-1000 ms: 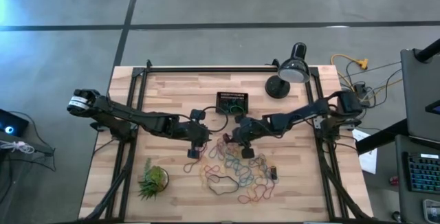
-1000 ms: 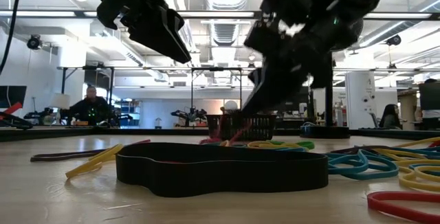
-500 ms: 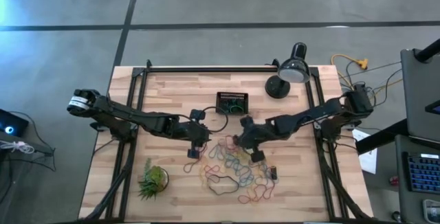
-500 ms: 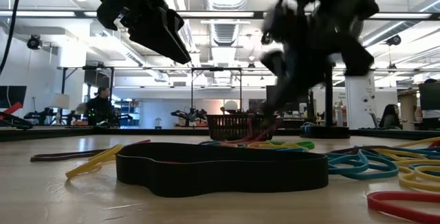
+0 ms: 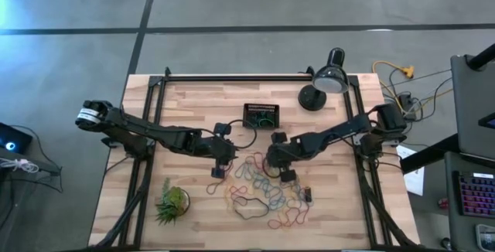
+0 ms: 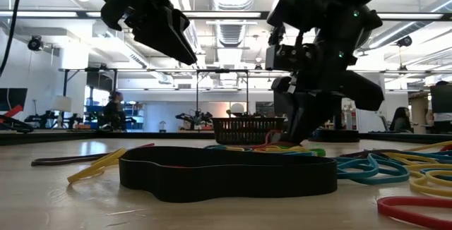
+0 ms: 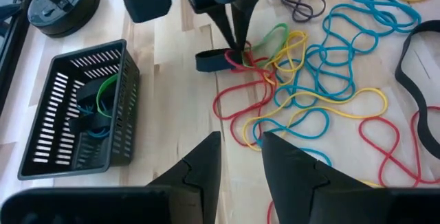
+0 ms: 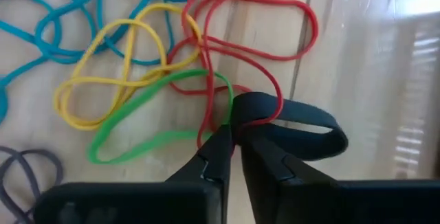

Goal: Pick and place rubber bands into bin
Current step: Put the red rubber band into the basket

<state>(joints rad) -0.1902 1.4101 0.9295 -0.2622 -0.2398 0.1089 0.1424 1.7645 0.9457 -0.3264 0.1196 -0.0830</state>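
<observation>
Rubber bands (image 5: 267,186) in red, blue, yellow, green and black lie tangled on the wooden table. The black slotted bin (image 5: 261,115) stands just beyond them, with a few bands inside (image 7: 96,104). My right gripper (image 8: 236,136) points steeply down at the pile's far edge. Its fingertips are a narrow gap apart, where a red band (image 8: 265,86) crosses a short wide black band (image 8: 302,124). My left gripper (image 7: 240,152) hangs open above the table, left of the pile, with nothing between its fingers. My right gripper comes at the pile from above, its fingers (image 7: 237,35) reaching down to the red band's strand (image 8: 240,122) on top of the black band. Whether the tips touch either band, I cannot tell. Neither band lies flat on the table.
A black desk lamp (image 5: 321,86) stands at the far right of the table. A small green plant (image 5: 172,203) sits near the front left. A large black band (image 6: 226,173) lies at the pile's near side. People sit in the room behind (image 6: 113,110).
My right gripper has tipped from a slant to pointing steeply down. It has sunk onto the far edge of the pile. The bands on the table lie as before, except a red one at the far edge, which has moved to the right.
</observation>
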